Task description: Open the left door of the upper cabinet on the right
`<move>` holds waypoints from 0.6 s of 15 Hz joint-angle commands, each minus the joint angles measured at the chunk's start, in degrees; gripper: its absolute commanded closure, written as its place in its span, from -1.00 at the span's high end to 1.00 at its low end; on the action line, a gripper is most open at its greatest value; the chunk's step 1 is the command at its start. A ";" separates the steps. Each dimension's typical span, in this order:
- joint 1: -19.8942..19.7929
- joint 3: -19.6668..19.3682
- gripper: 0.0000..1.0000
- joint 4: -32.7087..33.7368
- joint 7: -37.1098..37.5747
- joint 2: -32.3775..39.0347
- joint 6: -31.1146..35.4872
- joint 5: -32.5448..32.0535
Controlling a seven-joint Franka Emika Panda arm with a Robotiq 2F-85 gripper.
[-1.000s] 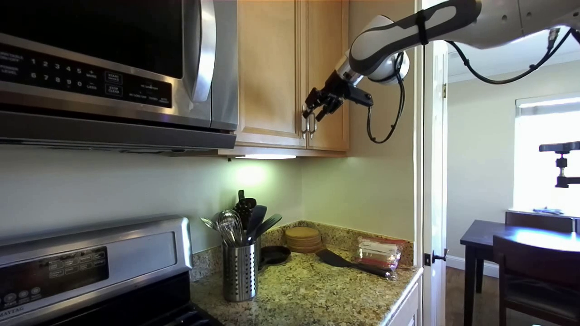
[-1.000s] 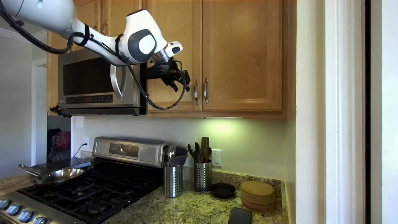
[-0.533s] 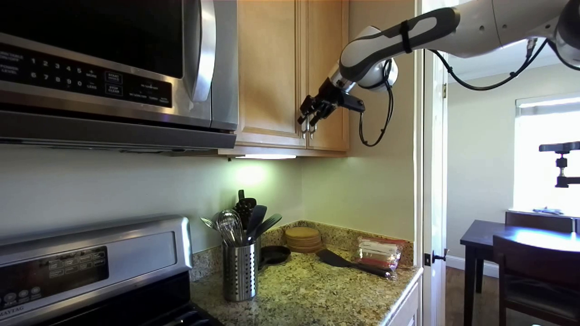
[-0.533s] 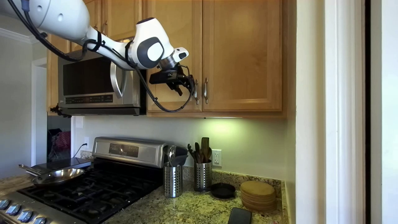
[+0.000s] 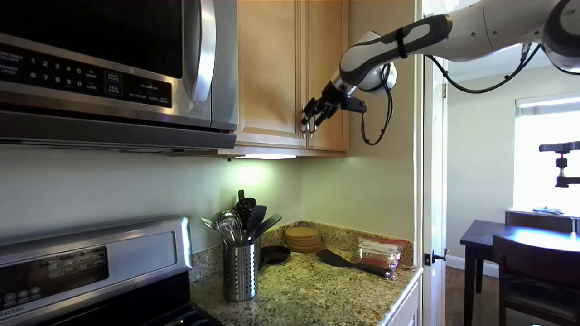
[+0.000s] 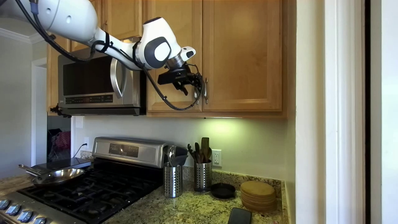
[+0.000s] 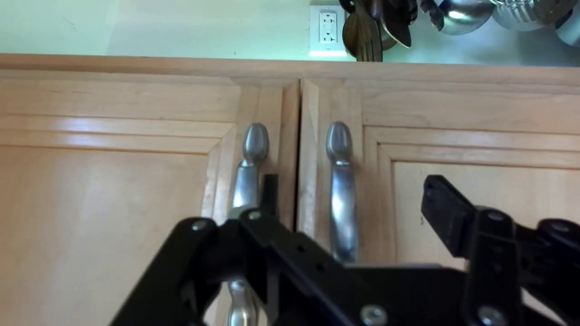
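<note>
The upper cabinet (image 6: 242, 114) shows in both exterior views with both doors closed. Its left door (image 6: 188, 31) is light maple with a recessed panel; it also shows in an exterior view (image 5: 272, 68). The wrist view stands upside down, so the left door (image 7: 498, 190) is on the right there. The left door's silver handle (image 7: 343, 203) lies between my spread fingers, apart from both. My gripper (image 7: 351, 194) is open; one finger overlaps the gap between the two handles, the other is over the left door's panel. The gripper also shows in both exterior views (image 5: 311, 121) (image 6: 192, 88).
The twin door (image 6: 242, 56) with its own handle (image 7: 253, 167) adjoins. The microwave (image 6: 90, 81) is left of the cabinet, below the arm. Below are the stove (image 6: 93, 186), utensil holders (image 6: 173, 183), a small pan (image 6: 223, 190) and stacked round boards (image 6: 258, 196) on the counter.
The gripper has moved right and slightly down across the left door, up to the handles. It stays open. The doors have not moved.
</note>
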 commanded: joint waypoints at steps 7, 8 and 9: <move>0.05 0.12 -0.08 2.28 -4.54 1.54 -0.01 7.02; 0.08 0.23 -0.15 2.45 -4.88 1.71 0.20 7.46; 0.15 0.37 -0.18 2.64 -5.67 2.11 0.99 8.03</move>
